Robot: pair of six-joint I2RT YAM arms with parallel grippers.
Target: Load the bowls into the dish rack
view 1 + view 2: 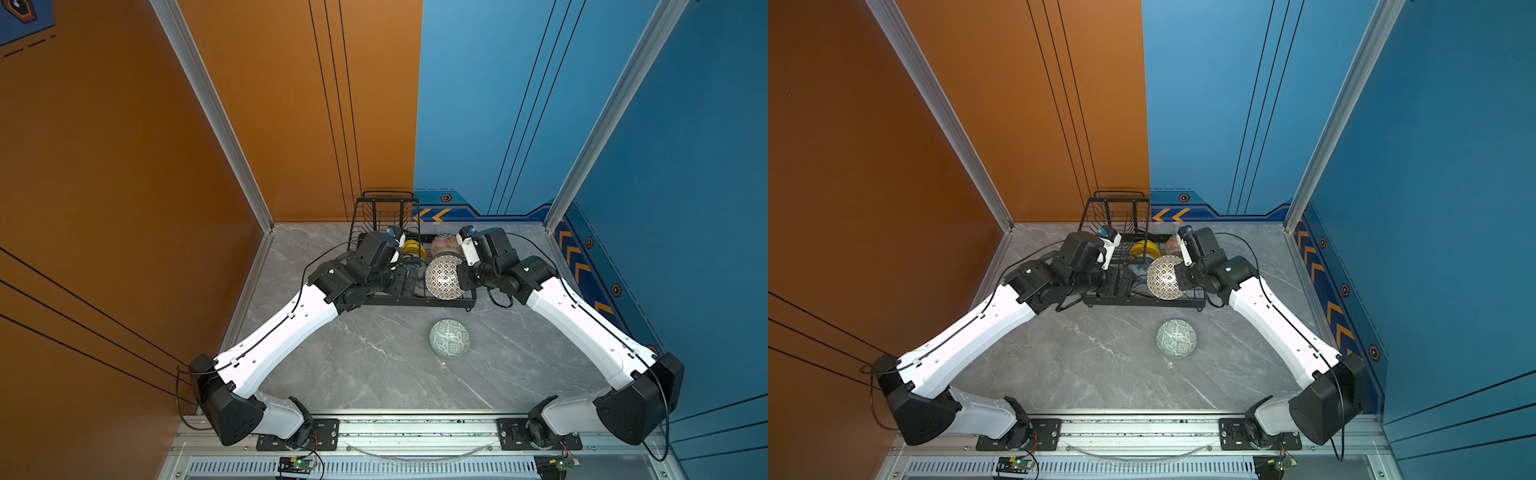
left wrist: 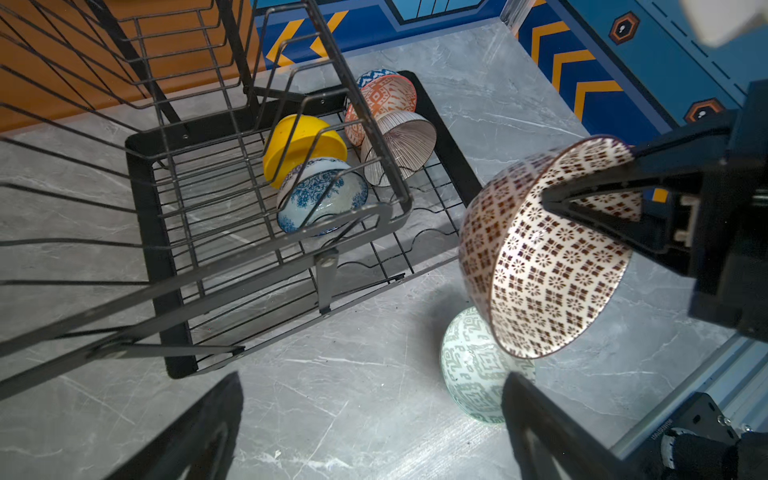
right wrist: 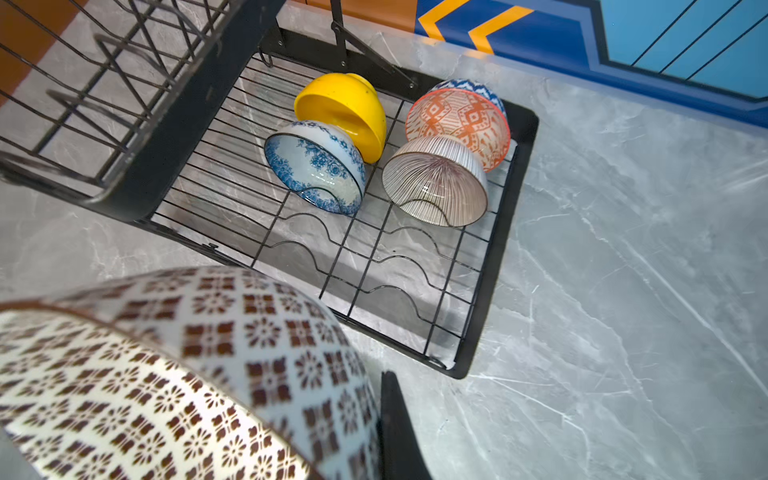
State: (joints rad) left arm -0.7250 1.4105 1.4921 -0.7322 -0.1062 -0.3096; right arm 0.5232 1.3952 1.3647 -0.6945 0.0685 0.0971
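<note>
The dish rack (image 3: 527, 124) holds the yellow bowl (image 3: 340, 104), floral bowl (image 3: 316, 166), orange bowl (image 3: 457, 116) and lined bowl (image 3: 436, 183) on edge. The right end effector (image 2: 582, 187) grips the geometric bowl (image 2: 548, 257) by its rim over the rack's front right corner. The bowl's mouth faces the front, and the green bowl (image 1: 449, 338) sits on the table (image 1: 374, 365) before the rack's front edge.

Yellow bowl (image 3: 340, 108), blue-floral bowl (image 3: 316, 166), brown-checked bowl (image 2: 548, 257), pale-green bowl (image 1: 450, 338), possibly pinkish striped bowl (image 3: 434, 183).
</note>
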